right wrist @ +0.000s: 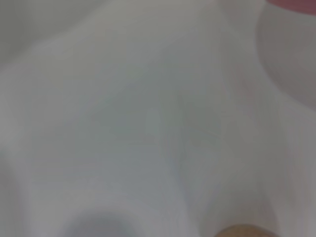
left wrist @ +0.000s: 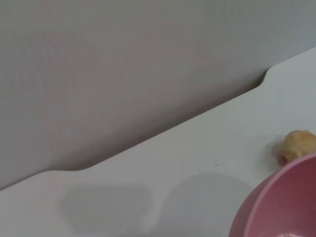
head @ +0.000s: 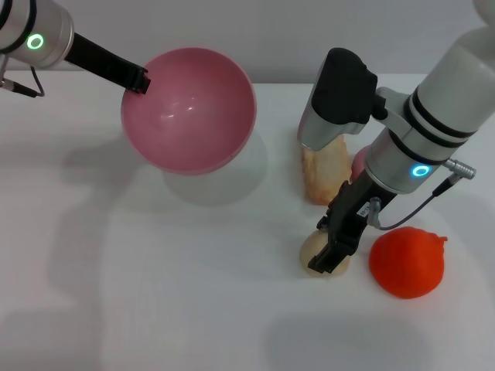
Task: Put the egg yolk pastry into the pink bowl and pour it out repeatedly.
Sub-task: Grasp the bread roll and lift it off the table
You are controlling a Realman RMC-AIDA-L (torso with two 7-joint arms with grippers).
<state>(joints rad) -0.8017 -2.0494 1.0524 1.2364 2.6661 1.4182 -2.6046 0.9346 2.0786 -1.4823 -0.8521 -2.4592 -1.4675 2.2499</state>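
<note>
— Why is the pink bowl (head: 189, 108) up off the table (head: 155, 294)?
— The left gripper (head: 139, 79) is clamped on its rim and holds it raised and tilted, empty, its shadow on the surface below; likely it waits for a fresh load.

— And the egg yolk pastry (head: 315, 249)?
— On the table, well apart from the bowl, with the right gripper (head: 334, 251) down over it. Its fingers straddle the ball, but whether they have closed cannot be told.

— The count?
— One bowl, one pastry, one crusty bread piece (head: 325, 171) standing behind the arm, one orange-red fruit (head: 407, 263) just beside the gripper, and a pink object (head: 359, 161) mostly hidden
</note>
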